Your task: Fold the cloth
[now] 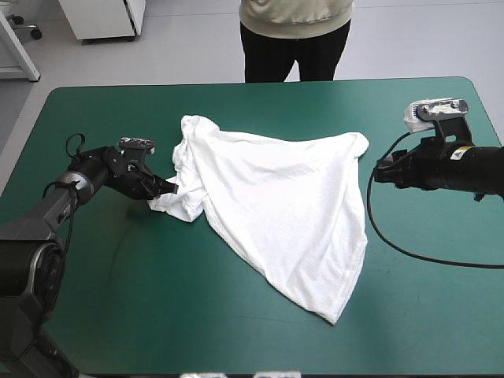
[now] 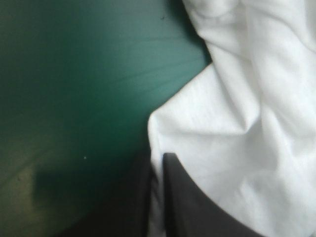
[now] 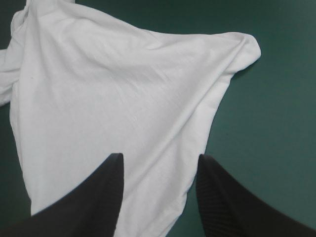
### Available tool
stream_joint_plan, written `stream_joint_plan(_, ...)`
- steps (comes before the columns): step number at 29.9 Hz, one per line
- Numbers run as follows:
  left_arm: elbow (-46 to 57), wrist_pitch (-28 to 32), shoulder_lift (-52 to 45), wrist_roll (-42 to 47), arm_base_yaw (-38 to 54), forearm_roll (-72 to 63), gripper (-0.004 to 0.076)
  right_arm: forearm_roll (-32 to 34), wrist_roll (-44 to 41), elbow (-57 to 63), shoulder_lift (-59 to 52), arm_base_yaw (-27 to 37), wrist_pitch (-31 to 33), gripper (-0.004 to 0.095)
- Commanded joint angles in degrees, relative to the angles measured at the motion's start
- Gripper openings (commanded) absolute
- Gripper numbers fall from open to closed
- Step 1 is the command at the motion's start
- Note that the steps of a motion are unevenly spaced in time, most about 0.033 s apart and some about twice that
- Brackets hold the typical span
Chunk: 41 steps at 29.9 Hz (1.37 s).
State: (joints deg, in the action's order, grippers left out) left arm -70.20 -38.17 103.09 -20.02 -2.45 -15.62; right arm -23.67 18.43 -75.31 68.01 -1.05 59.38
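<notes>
The white T-shirt (image 1: 276,197) lies spread in a rough triangle across the middle of the table, with a crumpled bunch at its left side (image 1: 185,197) and a pointed tip toward the front edge. My left gripper (image 1: 163,187) is at that bunch. In the left wrist view its black fingers (image 2: 190,207) are all but shut, with a strip of the T-shirt (image 2: 237,123) between them. My right gripper (image 1: 379,169) is just off the shirt's right corner (image 1: 358,143). It stands open (image 3: 160,165) above the table, with nothing held.
The teal-green cover (image 1: 157,299) shows on all sides of the shirt. The shirt's near tip (image 1: 335,319) ends a little short of the table's front edge.
</notes>
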Motion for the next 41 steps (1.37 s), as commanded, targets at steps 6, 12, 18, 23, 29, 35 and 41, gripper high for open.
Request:
stream_joint_plan(6, -1.0, 0.6, -1.9, 0.7, -0.3, -1.0, -0.0009, 5.2, -0.4, 2.5, -1.1, -8.4, 2.4, 0.0445)
stream_joint_plan(12, -1.0, 0.7, -1.9, 0.4, -0.3, -0.9, -0.0009, 13.7, -8.9, 15.6, -1.1, -24.4, 0.9, 0.0445)
stream_joint_plan(18, -1.0, 0.4, -1.9, -0.1, -0.3, -0.4, -0.0009, 17.4, -16.0, 27.1, -1.1, -42.8, -4.8, 0.0446)
stream_joint_plan(23, -1.0, 0.0, -1.9, -0.1, -0.3, -0.4, -0.0009, 27.9, -24.6, 30.0, -0.2, -52.2, -8.7, 0.0446)
stream_joint_plan(29, -1.0, -0.3, -1.9, -0.1, -0.3, -0.3, -0.0009, 30.3, -25.8, 30.0, 5.6, -52.7, -12.0, 0.0447)
stream_joint_plan(35, -1.0, -0.5, -1.9, -0.1, -0.3, -0.3, -0.0009, 27.7, -23.8, 30.0, 12.5, -52.7, -12.5, 0.0444)
stream_joint_plan(41, -1.0, -0.9, -2.0, -0.4, -0.3, -0.3, -0.0009, 27.4, -24.0, 30.0, 14.7, -52.7, -12.6, 0.0132)
